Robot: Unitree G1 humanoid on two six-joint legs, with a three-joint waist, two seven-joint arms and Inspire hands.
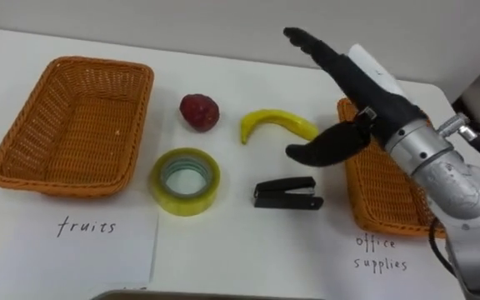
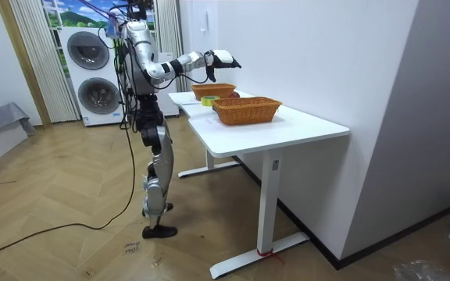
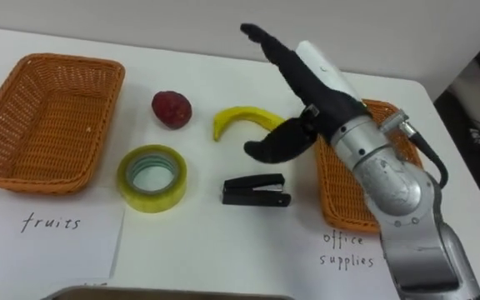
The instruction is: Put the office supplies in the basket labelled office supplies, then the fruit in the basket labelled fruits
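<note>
The white bench carries an empty wicker basket on the robot's left and a second basket on its right. All four items lie loose between them, none sorted yet.

The right hand hovers above the bench by the right basket. Its fingers are stretched out, its thumb is apart, and it holds nothing.

The tape roll lies flat, so I reckon it wants a pinch across its wall. The banana and the stapler lie nearest the hand. The stapler is low and is best gripped across its narrow sides, then lifted clear of the rim. The red fruit may roll.

A sheet before the left basket reads "fruits". Handwriting by the right basket reads "office supplies".
</note>
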